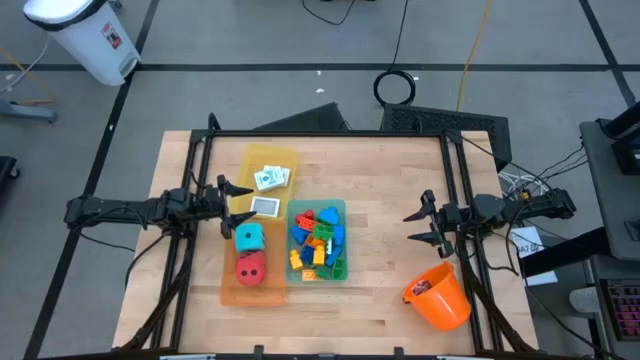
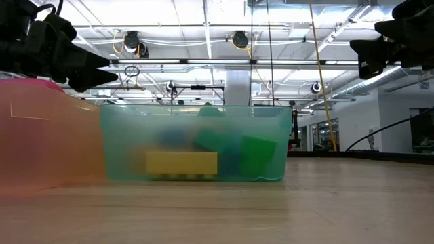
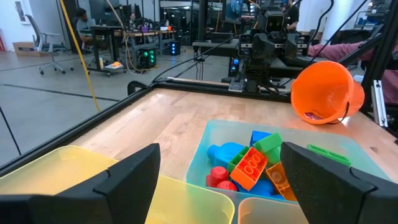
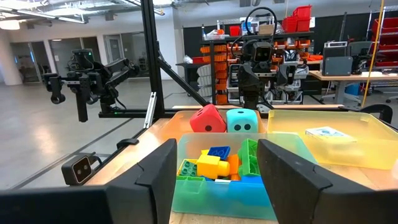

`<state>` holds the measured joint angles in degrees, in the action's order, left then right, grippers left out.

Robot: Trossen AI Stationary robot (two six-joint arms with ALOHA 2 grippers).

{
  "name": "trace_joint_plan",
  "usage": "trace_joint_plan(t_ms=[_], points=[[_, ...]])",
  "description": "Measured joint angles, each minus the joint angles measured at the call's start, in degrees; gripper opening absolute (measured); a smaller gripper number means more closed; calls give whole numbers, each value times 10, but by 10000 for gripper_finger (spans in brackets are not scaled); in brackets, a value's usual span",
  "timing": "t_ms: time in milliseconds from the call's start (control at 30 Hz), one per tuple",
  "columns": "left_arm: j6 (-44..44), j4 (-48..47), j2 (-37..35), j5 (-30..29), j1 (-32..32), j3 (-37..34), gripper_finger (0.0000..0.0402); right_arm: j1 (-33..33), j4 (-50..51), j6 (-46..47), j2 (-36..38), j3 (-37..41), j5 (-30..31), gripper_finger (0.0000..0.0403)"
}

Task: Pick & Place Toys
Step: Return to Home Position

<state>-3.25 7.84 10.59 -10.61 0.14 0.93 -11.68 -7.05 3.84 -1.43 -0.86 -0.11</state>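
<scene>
Bricks (image 1: pixel 318 240) in blue, red, yellow, green and orange lie heaped loosely in the teal tray (image 1: pixel 344 212) near the middle of the surface (image 1: pixel 390 180). Just beside it, on the left arm's side, the orange tray (image 1: pixel 232 292) holds the teal die (image 1: pixel 249 237) and the red die (image 1: pixel 251 268). The two sit next to each other, with the teal one nearer the yellow tray (image 1: pixel 280 156). A few white cards lie together in the yellow tray. Another card (image 1: pixel 265 207) lies close to where the yellow and orange trays meet; which of the two holds it cannot be told.

The left gripper (image 1: pixel 238 210) hangs above the surface at the outer edge of the yellow and orange trays, its fingers spread wide and holding nothing. The right gripper (image 1: pixel 410 227) hangs on the far side of the teal tray, well apart from it, partly open and empty. The orange bucket (image 1: pixel 438 297) lies tipped near the right arm, its mouth turned toward the trays.
</scene>
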Motion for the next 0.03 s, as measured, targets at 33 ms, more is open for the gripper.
trace_joint_plan(t_ms=[33], points=[[0, 0, 0, 0, 0, 0, 337, 0, 0, 0, 0, 0, 0, 190]])
